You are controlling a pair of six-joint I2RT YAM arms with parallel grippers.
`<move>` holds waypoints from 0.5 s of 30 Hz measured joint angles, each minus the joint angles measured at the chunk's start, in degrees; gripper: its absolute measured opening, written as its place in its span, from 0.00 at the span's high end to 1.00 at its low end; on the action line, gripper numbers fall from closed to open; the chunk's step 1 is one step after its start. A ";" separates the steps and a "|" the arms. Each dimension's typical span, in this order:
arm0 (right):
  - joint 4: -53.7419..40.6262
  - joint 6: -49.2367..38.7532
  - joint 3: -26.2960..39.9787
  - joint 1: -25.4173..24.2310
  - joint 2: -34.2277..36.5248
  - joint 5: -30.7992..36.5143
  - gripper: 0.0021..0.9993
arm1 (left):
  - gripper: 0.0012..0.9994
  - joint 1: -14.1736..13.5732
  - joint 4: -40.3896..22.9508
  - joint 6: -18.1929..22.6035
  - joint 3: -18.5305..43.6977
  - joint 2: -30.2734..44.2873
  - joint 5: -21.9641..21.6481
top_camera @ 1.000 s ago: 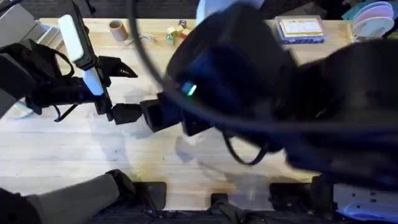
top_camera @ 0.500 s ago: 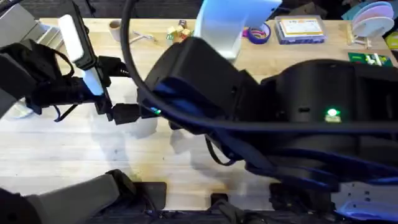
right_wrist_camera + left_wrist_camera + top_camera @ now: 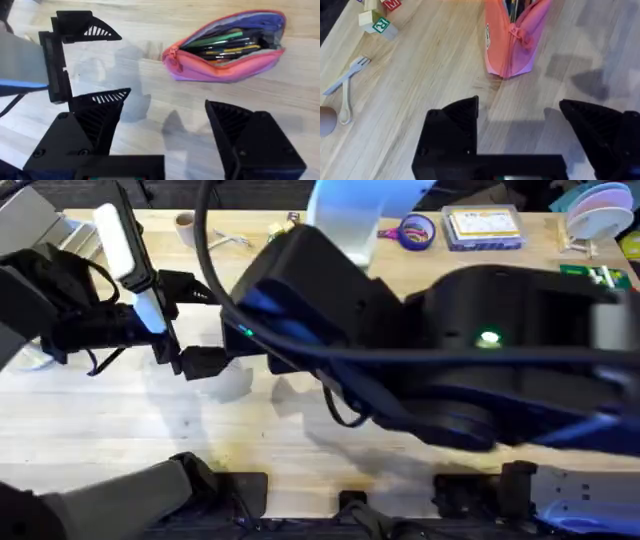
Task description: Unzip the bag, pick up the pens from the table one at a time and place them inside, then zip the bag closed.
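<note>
Both end effectors gape wide and empty; the right arm (image 3: pixel 450 350) has swung inward, uncovering purple tape (image 3: pixel 414 230).

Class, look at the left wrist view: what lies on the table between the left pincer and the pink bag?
Nothing: between the left pincer and the bag there is bare table, crossed by faint shadows.

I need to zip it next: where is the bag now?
The bag lies unzipped on the table ahead of the open right gripper, pens inside.

Bag (image 3: pixel 512 40) cut off at edge
</note>
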 joint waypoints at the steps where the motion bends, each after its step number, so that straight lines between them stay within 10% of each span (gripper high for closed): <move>1: 0.56 -0.08 0.02 -0.34 0.58 -0.54 0.00 | 0.01 0.00 0.00 -0.01 0.00 0.00 0.02; 15: 7.48 -0.88 0.00 -4.03 9.38 -2.77 0.00 | 0.01 0.00 0.00 0.02 0.00 0.00 0.00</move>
